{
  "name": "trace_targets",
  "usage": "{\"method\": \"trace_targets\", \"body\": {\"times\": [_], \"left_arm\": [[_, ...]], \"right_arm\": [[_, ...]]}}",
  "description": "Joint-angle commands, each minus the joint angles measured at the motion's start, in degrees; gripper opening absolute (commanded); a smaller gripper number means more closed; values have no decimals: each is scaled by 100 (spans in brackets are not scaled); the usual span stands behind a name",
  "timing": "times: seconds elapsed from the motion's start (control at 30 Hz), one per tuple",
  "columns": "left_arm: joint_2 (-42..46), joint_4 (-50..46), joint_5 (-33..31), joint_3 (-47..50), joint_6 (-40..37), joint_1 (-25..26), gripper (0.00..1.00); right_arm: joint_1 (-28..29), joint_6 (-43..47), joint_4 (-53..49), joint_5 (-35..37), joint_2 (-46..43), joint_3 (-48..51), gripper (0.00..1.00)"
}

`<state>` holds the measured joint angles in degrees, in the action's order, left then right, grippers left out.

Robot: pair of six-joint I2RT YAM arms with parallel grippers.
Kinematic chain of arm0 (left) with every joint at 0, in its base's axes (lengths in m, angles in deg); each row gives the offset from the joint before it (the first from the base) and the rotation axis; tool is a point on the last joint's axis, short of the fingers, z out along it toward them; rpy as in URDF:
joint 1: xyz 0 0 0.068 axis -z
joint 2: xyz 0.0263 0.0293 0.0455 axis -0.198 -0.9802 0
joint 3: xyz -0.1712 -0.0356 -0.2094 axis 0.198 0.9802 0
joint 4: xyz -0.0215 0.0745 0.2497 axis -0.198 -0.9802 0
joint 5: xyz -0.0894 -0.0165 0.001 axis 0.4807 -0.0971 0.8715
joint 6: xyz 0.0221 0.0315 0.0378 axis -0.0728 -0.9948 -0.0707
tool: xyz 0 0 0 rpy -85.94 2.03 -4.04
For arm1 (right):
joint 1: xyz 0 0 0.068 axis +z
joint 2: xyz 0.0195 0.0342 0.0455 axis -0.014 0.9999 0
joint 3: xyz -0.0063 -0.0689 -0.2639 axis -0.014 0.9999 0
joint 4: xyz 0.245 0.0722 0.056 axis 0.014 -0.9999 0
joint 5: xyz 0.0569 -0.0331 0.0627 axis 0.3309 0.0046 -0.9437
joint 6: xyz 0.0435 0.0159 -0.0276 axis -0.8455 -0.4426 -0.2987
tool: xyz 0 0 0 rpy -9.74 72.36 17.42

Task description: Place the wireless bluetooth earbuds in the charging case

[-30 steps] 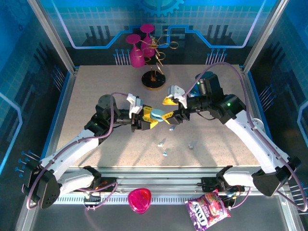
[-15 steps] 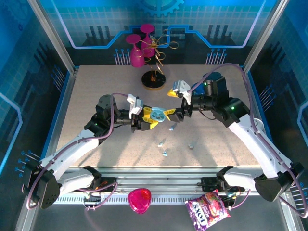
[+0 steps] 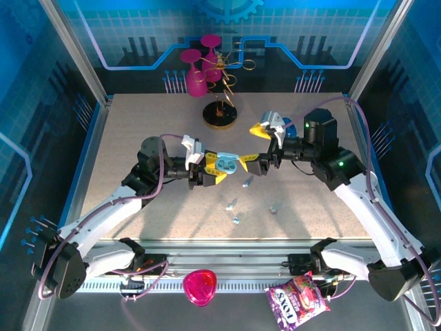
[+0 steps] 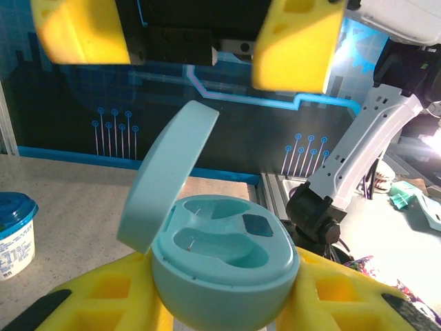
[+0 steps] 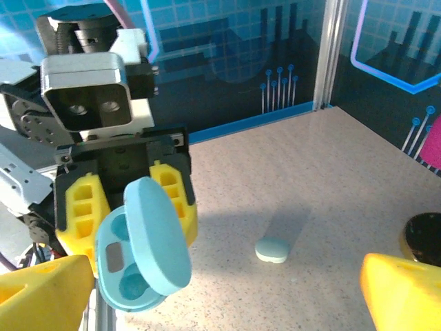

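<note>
"What is the left hand (image 3: 216,168) doing?"
"It's clenched on the charging case (image 4: 227,276), lid swung up, both wells empty. The right hand (image 3: 253,147) is spread just beside it, carrying nothing."
"How should this step go?"
"I'd hold the case level and pinch one bud lightly, stem aimed at a well."
"Count?"
"One open case. Four wireless bluetooth earbuds (image 3: 231,204) lie loose on the bench (image 3: 138,131), nearer the arm bases."
</note>
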<state>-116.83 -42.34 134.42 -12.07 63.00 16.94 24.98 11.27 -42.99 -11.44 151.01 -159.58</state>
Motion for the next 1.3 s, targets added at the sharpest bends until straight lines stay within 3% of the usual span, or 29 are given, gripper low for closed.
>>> {"method": "trace_targets", "body": {"times": [0.0, 0.4, 0.87, 0.97, 1.1, 1.27], "left_arm": [[-54, 271, -41, 57, 63, 35, 26], [25, 232, 108, 29, 46, 38, 26], [7, 347, 67, 34, 92, 30, 26], [-51, 424, -68, 51, 180, 33, 26], [-191, 909, -398, 220, 289, 8, 27], [-366, 1744, -902, 489, 466, -49, 26]], "right_arm": [[99, 34, 319, -265, -104, 142, 100], [220, 15, -68, 606, 524, -367, 99], [50, -129, -36, 418, 163, -207, 99], [-13, -324, -272, 107, 147, -319, 100], [-275, -795, -240, -67, 0, -193, 100], [-1029, -1867, 166, 150, -112, 458, 100]]}}
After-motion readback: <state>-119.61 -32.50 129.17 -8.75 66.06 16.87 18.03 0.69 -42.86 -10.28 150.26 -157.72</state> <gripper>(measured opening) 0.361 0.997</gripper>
